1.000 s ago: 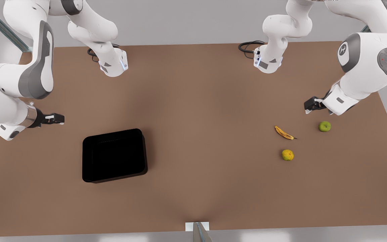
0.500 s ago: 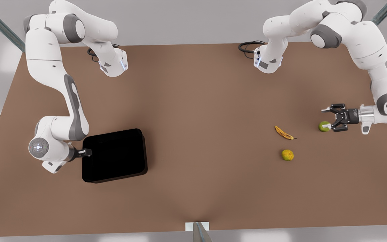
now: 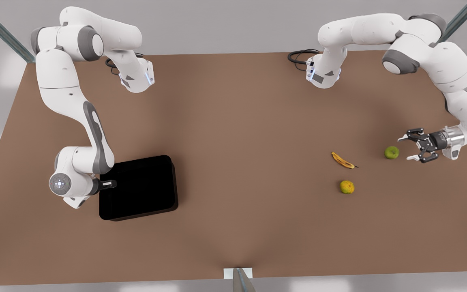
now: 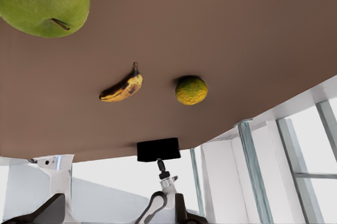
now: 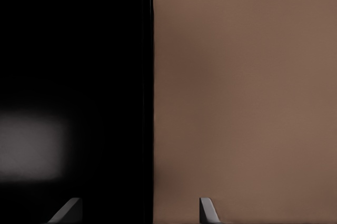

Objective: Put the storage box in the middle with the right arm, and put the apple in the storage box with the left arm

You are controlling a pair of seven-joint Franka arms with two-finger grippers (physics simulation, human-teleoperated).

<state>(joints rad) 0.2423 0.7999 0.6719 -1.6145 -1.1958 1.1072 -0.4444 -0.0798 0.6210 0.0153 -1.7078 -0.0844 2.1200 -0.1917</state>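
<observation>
At lower left, the right hand [image 3: 112,185] straddles the storage box [image 3: 138,187] wall, fingers wide; it must close. At right, the left hand [image 3: 411,149] gapes beside the apple [image 3: 391,152].

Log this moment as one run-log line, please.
right gripper: open, straddling box wall | left gripper: open, beside apple, not touching | box not centered | apple on table

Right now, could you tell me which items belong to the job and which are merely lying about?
For the job: storage box, apple, right gripper at the box's wall, left gripper open beside the apple.
Lying about: banana, yellow-orange fruit.
</observation>
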